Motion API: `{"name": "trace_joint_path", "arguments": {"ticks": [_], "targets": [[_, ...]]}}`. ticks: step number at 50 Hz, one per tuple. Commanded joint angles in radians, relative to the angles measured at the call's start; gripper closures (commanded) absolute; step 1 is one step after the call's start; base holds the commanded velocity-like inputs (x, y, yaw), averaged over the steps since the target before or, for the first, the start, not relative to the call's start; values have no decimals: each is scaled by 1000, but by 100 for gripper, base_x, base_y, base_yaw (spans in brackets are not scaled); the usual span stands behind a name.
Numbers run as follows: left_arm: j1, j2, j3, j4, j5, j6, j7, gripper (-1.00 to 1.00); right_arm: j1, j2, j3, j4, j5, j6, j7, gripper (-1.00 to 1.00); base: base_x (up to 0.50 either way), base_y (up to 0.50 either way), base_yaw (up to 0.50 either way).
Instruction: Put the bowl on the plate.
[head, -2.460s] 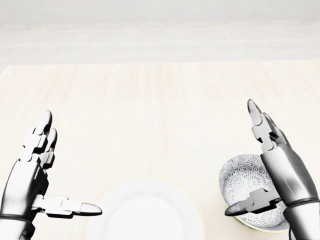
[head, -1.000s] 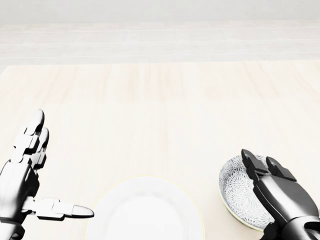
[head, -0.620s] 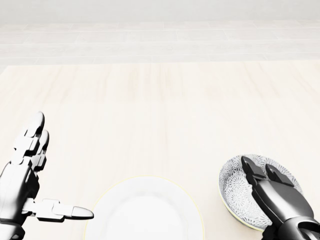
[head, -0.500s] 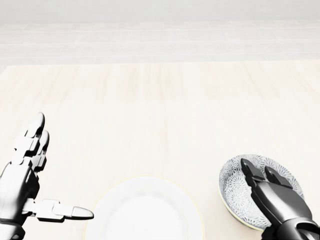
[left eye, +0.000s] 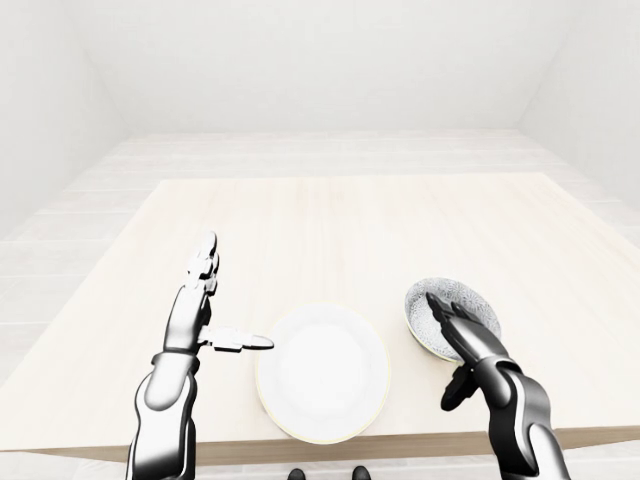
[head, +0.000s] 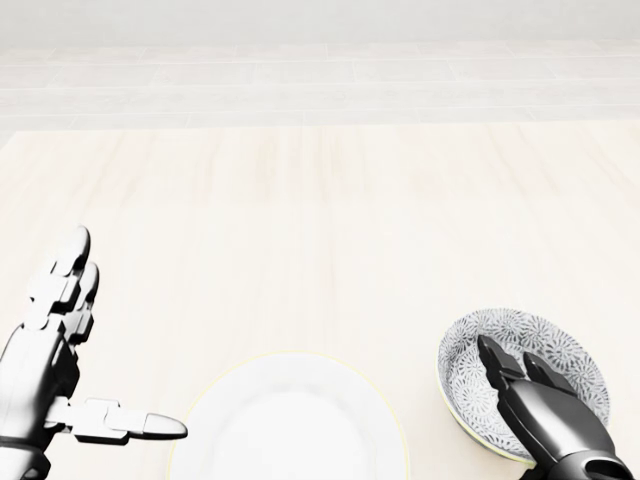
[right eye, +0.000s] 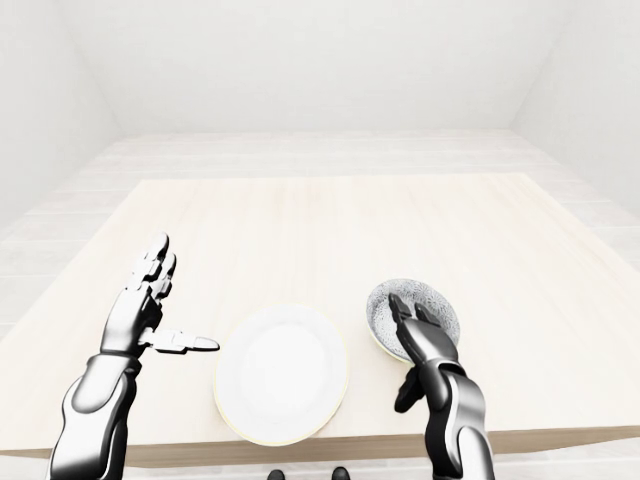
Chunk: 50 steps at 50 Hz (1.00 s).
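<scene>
Pale wooden table (left eye: 330, 225) in a white room; left robot hand (right eye: 150, 305) spread, right robot hand's (head: 535, 405) grip unclear

Bare simulated room, perhaps dining setup: pale wooden table (left eye: 330, 230), blank white walls (left eye: 330, 60).

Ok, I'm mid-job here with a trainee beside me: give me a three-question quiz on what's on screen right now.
1. True or false: the bowl already sits on the plate.
2. Multiple choice: where is the right hand?
A. flat on the plate
B. fingers reaching over the bowl's near rim into it
C. raised high above the table
3. Short answer: in the left-eye view, which side of the plate is the left hand on, and is it holding anything?

Key
1. False: the bowl stands on the table, right of the plate.
2. B
3. Left side; open, holding nothing.
</scene>
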Motion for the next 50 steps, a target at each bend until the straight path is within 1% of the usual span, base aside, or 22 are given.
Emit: {"name": "trace_joint_path", "arguments": {"ticks": [1,17,21,22,25,27,29,31,34,37,38,40,42,48,49,50], "targets": [[-3,0,0,3,-1,0,0,-100,17,3,3,13,18,0,-15,-100,0,0,0],[-1,0,0,-11,0,0,-1,-100,40,2,-10,29,34,0,-28,-97,0,0,0],[-10,1,-1,-16,1,0,0,-100,46,2,-15,30,38,0,-31,-80,0,0,0],[-11,2,-1,-19,1,0,0,-100,46,2,-15,28,38,0,-29,-79,0,0,0],[-13,3,-1,-18,2,0,0,-100,49,1,-17,22,37,0,-23,-53,0,0,0],[-15,1,-3,-21,1,0,1,-100,49,0,-18,21,38,0,-21,-47,0,0,0],[-13,2,-5,-21,3,0,0,-100,49,0,-18,20,38,0,-18,-30,0,0,0],[-15,1,-4,-21,2,0,1,-100,48,0,-19,18,38,0,-18,-27,0,0,0],[-17,2,-4,-24,1,0,1,-100,44,-2,-18,19,35,0,-18,-15,0,0,0],[-20,4,-1,-27,0,0,2,-100,39,-3,-17,19,33,0,-19,-7,0,0,0],[-20,4,-1,-27,0,0,2,-100,39,-3,-17,19,33,0,-18,-7,0,0,0],[-20,4,0,-29,0,0,3,-100,34,-3,-17,20,34,0,-23,4,0,0,0],[-18,4,-1,-29,0,0,3,-100,31,-5,-17,20,36,0,-27,7,0,0,0],[-19,4,8,-29,2,0,14,-100,28,-12,-15,18,23,0,-35,35,0,0,0],[-19,4,8,-29,2,0,14,-100,28,-12,-15,18,23,0,-34,35,-1,0,0],[-18,4,6,-28,3,0,14,-100,23,-14,-15,22,22,0,-39,44,0,0,0]]}}
